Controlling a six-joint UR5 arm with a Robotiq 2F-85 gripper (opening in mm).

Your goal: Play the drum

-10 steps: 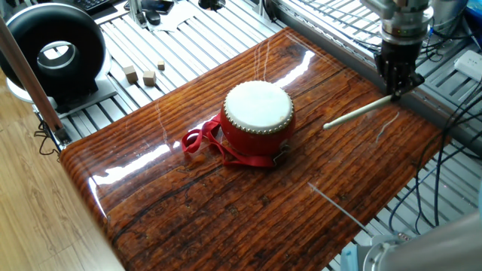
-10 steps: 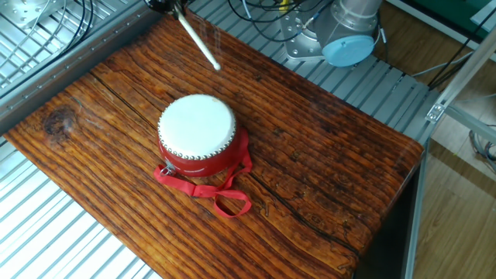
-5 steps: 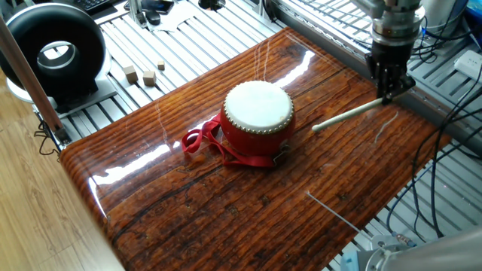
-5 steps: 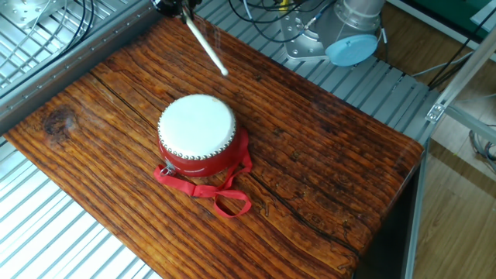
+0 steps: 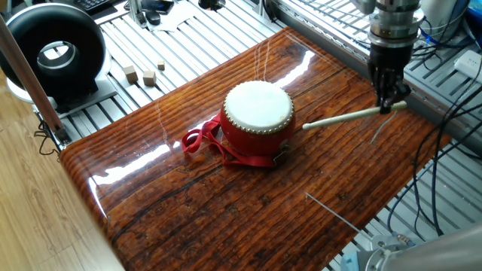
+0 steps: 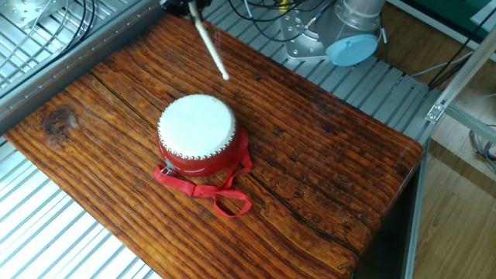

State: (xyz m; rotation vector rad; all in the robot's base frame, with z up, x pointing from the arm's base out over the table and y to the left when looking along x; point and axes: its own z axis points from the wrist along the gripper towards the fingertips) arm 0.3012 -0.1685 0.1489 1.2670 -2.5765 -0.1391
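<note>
Wooden surface (image 5: 226,211) carries the drum (image 5: 258,114), sitting beyond the tip of the drumstick (image 5: 343,117) the pincer (image 5: 387,108) is clamped on. Judged step: approach, stick tip beside the drum. Next: raise tip over the skin, strike down. No readable writing.

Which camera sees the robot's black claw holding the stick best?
One fixed view: the black two-finger gripper hangs in full sight, shut on the pale wooden drumstick. The other fixed view shows only its tip at the top edge.
</note>
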